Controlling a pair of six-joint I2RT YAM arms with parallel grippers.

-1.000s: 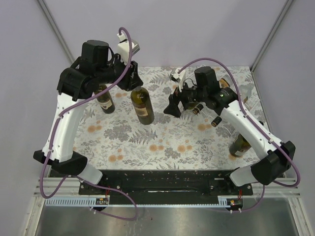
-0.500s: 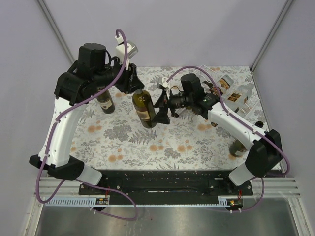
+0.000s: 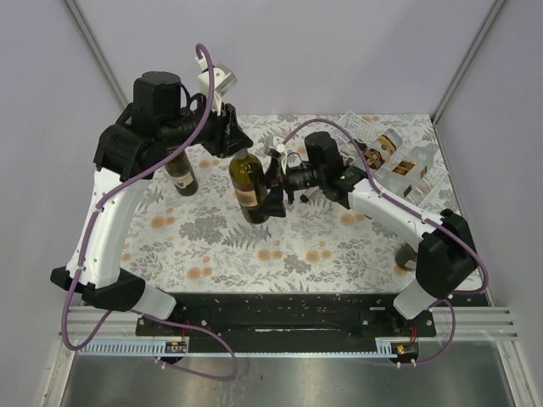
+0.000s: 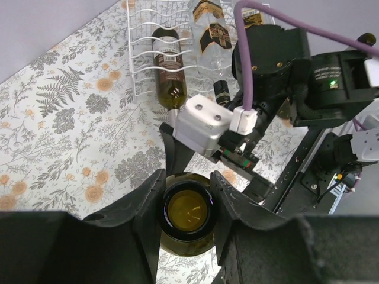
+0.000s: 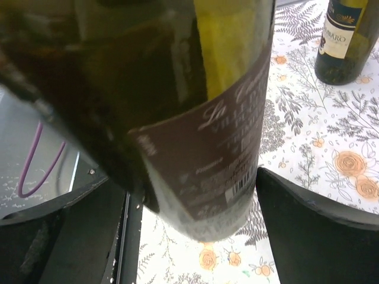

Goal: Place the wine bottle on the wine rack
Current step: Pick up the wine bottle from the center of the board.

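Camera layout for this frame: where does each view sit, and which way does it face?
Top external: above and behind the bases, looking down on the table; left arm and right arm show whole.
Left wrist: above the left gripper, shut on the wine bottle at its neck, looking down past it to the wine rack; its fingers and the right arm show.
Right wrist: low, facing sideways through the open right gripper at the bottle's label; only its own fingers show.
Shared: all three see the held bottle.
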